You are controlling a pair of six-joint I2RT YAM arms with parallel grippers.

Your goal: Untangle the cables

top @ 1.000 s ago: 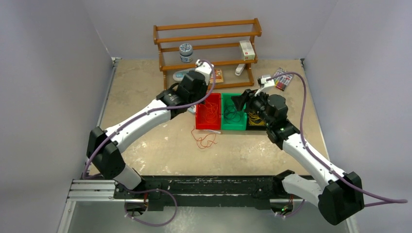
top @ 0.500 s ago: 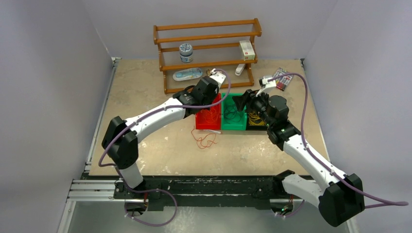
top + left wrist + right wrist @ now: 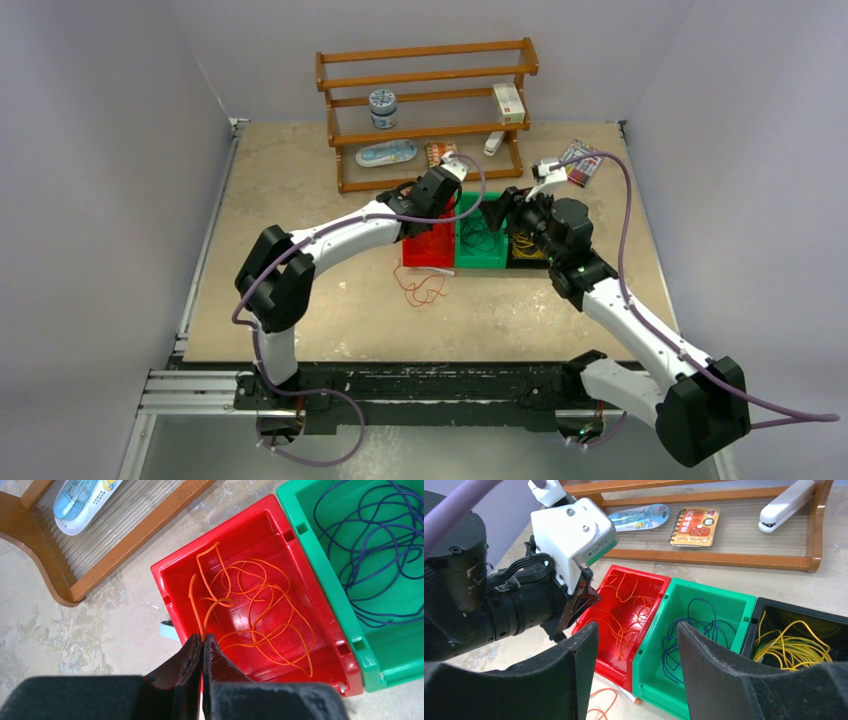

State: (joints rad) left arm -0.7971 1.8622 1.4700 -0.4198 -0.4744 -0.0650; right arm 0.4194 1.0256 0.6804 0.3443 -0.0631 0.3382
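Three bins (image 3: 719,590), cables (image 3: 220,602) in each, one shelf (image 3: 430,50)

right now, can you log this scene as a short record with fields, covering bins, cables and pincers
red bin: orange cables inside
green bin: dark blue cables inside
black bin: yellow cables inside
table: loose orange cable lying in front of the red bin
left pincer: shut over the red bin, apparently pinching one orange strand
right pincer: open, nothing between its fingers
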